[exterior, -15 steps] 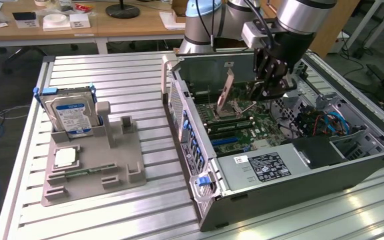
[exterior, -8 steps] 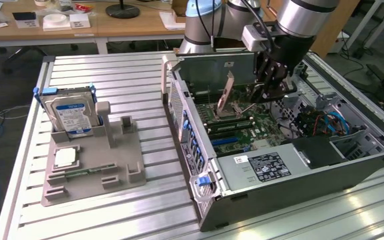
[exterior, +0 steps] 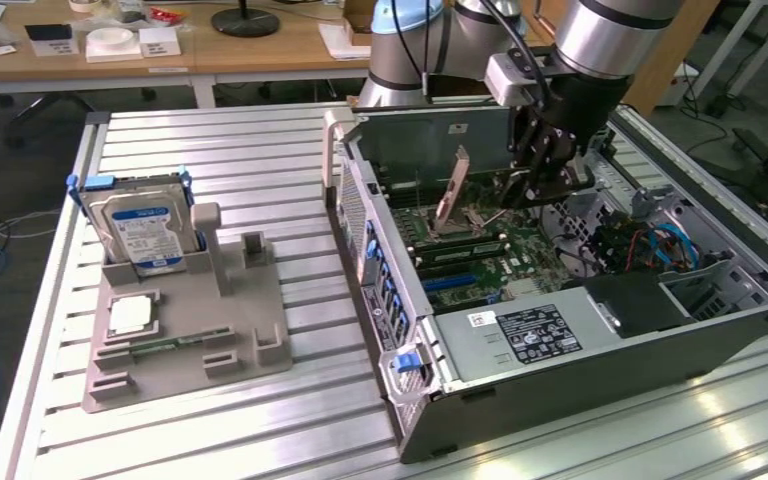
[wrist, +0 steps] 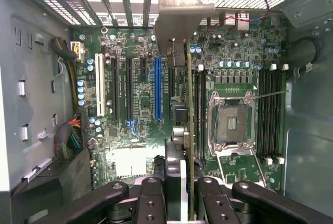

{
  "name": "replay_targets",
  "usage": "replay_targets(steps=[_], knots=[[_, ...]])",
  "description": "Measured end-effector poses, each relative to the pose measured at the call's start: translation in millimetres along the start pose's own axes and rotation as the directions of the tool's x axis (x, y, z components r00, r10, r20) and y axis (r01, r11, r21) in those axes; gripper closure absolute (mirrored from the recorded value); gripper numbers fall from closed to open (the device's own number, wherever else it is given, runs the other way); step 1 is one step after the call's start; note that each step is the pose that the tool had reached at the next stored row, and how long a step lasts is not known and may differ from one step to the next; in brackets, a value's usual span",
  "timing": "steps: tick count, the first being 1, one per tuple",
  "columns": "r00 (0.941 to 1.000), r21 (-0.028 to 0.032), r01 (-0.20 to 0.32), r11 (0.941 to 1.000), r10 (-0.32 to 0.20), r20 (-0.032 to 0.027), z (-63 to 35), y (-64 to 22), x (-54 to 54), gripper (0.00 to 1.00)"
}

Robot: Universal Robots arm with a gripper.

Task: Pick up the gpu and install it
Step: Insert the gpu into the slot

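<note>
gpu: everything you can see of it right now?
The gpu is a thin card seen edge-on: green board, dark cooler side, pale metal end bracket. It stands upright inside the open PC case, over the motherboard beside the blue slot, clamped by the gripper. Whether it's seated can't be told.

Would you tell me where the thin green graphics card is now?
At the exterior view's right, the thin green graphics card stands on edge in the jaws inside the open grey computer case, above the green motherboard.
</note>
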State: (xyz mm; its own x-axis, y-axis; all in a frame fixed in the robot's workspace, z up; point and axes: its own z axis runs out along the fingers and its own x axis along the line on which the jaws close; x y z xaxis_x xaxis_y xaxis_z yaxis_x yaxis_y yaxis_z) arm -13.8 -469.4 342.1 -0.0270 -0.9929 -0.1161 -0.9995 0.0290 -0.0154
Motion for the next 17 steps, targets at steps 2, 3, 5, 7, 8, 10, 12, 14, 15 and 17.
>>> replay_targets(steps=[2, 3, 5, 7, 8, 10, 12, 14, 15, 17], knots=[[1.0, 0.0, 0.0, 1.0, 0.0, 0.0001, 0.1, 0.0, 0.0, 0.72], [1.0, 0.0, 0.0, 1.0, 0.0, 0.0001, 0.1, 0.0, 0.0, 0.72], [1.0, 0.0, 0.0, 1.0, 0.0, 0.0, 0.1, 0.0, 0.0, 0.72], [1.0, -0.0001, 0.0, 1.0, 0.0, 0.0001, 1.3, 2.6, 0.2, 0.72], [1.0, 0.0, 0.0, 1.0, 0.0, -0.0002, 1.8, 6.7, 0.4, 0.72], [1.0, 0.0002, 0.0, 1.0, 0.0, -0.0003, 4.7, 11.7, 0.8, 0.72], [1.0, 0.0001, 0.0, 1.0, 0.0, -0.0004, 8.2, 12.4, 1.2, 0.72], [1.0, -0.0001, 0.0, 1.0, 0.0, -0.0007, 11.9, 12.5, 1.6, 0.72], [1.0, -0.0001, 0.0, 1.0, 0.0, -0.0007, 13.7, 12.5, 1.8, 0.72], [1.0, -0.0008, 0.0, 1.0, 0.0, -0.0034, 16.4, 12.6, 2.1, 0.72]])
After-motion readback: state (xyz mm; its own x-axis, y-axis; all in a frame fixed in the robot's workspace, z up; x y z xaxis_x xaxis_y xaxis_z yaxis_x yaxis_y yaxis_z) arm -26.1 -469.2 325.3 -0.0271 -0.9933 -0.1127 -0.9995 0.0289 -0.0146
